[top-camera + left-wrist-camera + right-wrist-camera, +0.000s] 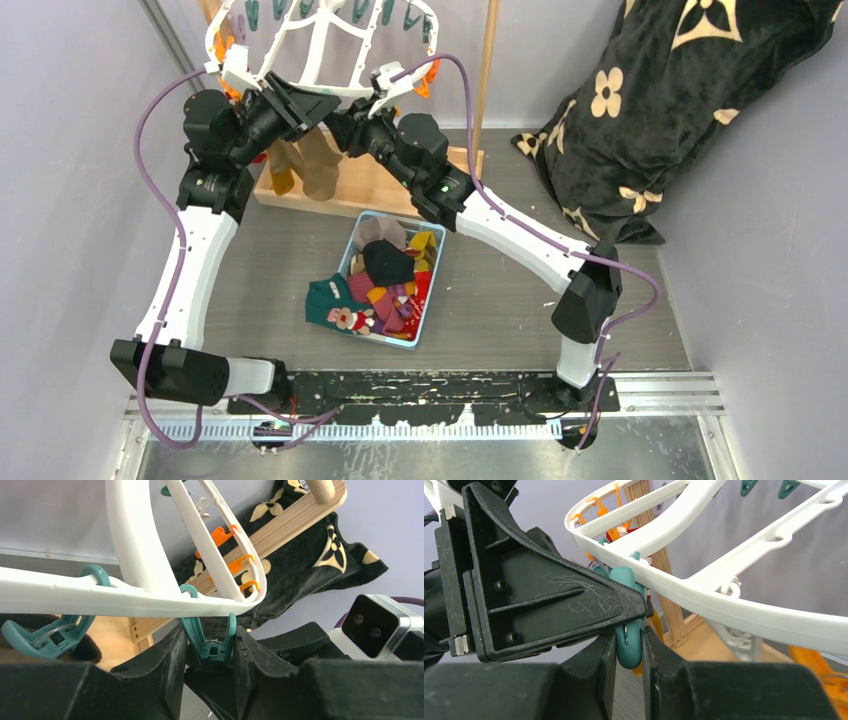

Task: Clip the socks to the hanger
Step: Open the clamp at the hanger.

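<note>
The hanger, a white plastic oval with inner cross bars, hangs level at the far side, teal clips along its far rim and orange clips at its sides. Several teal clips are on the near rim. A mustard sock and a tan-brown sock hang below it. The other socks lie heaped in a light blue basket, a green one spilling over its left edge

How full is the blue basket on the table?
Nearly full: the socks are heaped to the rim of the blue basket, and a teal sock spills over its left edge.
</note>
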Controlling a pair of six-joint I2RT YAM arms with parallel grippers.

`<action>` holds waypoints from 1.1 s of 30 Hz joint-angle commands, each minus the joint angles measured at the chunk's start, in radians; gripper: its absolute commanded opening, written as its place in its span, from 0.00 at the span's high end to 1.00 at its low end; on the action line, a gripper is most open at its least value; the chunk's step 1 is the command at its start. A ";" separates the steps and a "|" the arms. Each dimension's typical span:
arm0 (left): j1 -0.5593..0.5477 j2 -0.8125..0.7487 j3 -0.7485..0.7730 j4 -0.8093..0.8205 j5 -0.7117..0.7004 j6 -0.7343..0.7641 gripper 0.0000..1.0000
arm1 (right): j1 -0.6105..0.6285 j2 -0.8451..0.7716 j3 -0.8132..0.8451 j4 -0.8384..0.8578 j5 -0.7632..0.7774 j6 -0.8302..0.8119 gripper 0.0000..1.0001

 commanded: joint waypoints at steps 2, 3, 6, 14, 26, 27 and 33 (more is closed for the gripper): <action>0.003 -0.007 0.031 0.059 -0.052 0.026 0.99 | 0.016 -0.031 0.028 0.020 -0.048 0.007 0.66; 0.003 -0.008 0.030 0.056 -0.059 0.031 1.00 | 0.016 -0.048 0.009 0.027 -0.039 -0.002 0.58; 0.003 -0.011 0.034 0.045 -0.064 0.041 1.00 | 0.016 -0.126 -0.093 0.034 -0.005 -0.055 0.41; 0.005 -0.018 0.037 0.007 -0.080 0.073 1.00 | 0.007 -0.421 -0.350 -0.119 0.113 -0.167 0.00; 0.005 -0.016 0.047 -0.002 -0.096 0.098 1.00 | -0.007 -0.594 -0.480 -0.469 -0.096 -0.205 0.00; 0.005 -0.016 0.050 -0.004 -0.109 0.108 1.00 | -0.007 -0.591 -0.482 -0.491 -0.102 -0.209 0.02; 0.003 -0.019 0.058 -0.012 -0.116 0.135 1.00 | -0.007 -0.564 -0.477 -0.482 -0.128 -0.221 0.07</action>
